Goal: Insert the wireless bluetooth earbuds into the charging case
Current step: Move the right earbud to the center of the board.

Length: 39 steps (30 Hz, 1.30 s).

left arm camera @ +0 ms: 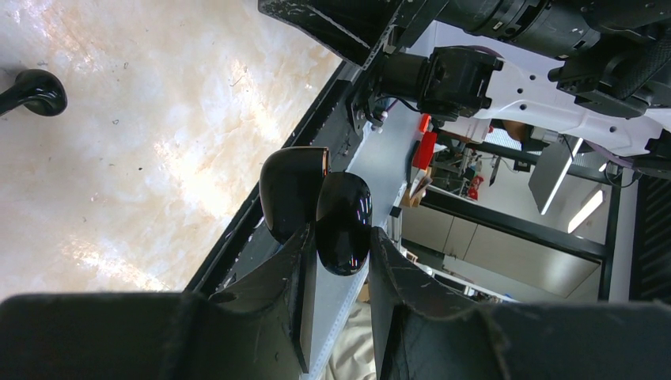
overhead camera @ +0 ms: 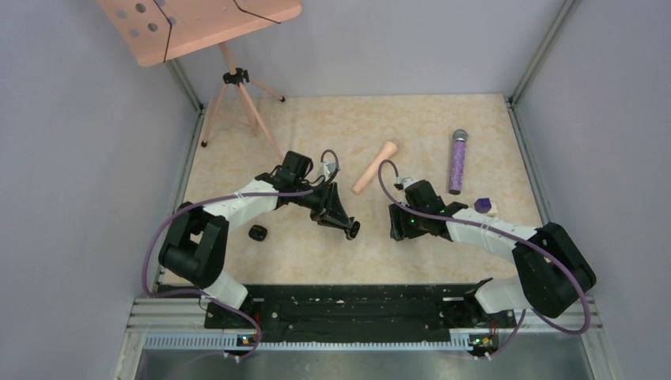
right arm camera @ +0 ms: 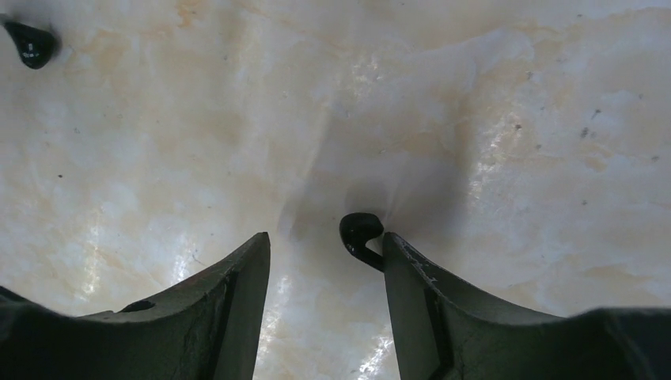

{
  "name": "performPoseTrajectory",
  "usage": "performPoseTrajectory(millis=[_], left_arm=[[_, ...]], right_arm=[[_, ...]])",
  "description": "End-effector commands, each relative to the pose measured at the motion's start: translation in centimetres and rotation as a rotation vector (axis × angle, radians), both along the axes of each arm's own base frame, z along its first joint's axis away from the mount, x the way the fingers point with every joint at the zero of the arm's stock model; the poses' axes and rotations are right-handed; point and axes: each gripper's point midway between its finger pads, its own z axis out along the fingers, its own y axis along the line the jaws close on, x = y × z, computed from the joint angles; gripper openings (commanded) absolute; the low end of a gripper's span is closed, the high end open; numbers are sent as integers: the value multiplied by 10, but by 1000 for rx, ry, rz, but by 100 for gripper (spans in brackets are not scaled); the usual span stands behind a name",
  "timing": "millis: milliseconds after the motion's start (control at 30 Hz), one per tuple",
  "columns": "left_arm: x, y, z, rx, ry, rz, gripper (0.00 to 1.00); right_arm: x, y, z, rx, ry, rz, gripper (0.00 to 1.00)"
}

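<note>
Two fingers of my left gripper [left arm camera: 340,241] pinch the charging case [left arm camera: 343,215], which is hinged open. My right gripper [right arm camera: 324,237] stands partly open, holding nothing. One earbud [right arm camera: 360,235] touches a fingertip's inner edge, and a second earbud [right arm camera: 32,43] lies well beyond.

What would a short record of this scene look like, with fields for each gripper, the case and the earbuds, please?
left gripper: shut on the case
case: glossy black, lid looks open
right gripper: open, low over the table
near earbud: on the table between the right gripper's fingers, close against one
far earbud: on the table, farther off
progress: both earbuds lie outside the case
</note>
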Motion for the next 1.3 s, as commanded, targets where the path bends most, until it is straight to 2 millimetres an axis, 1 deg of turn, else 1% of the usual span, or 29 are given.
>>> performPoseTrajectory(millis=[0, 167, 233, 367, 800, 933, 1033, 1100, 1200, 1267], left_arm=[[1, 0, 18, -33, -63, 2, 0], [2, 0, 19, -33, -63, 4, 0], [2, 0, 19, -34, -63, 3, 0], [3, -1, 22, -35, -67, 4, 0], [2, 0, 19, -30, -62, 9, 0], [2, 0, 22, -36, -68, 8, 0], [2, 0, 24, -39, -70, 8, 0], [2, 0, 25, -38, -73, 8, 0], [1, 0, 25, -38, -78, 7, 0], [0, 1, 25, -38, -80, 7, 0]], right_arm=[[4, 29, 20, 125, 0, 40, 53], [-6, 48, 33, 245, 23, 86, 48], [-4, 48, 32, 237, 22, 75, 45], [5, 39, 28, 185, 1, 22, 38], [1, 47, 27, 213, 22, 68, 37], [-12, 65, 36, 304, 65, 170, 37], [-20, 70, 38, 323, 102, 222, 36], [-18, 66, 40, 305, 79, 214, 33], [-4, 53, 48, 257, -28, 146, 27], [6, 42, 54, 225, -98, 95, 27]])
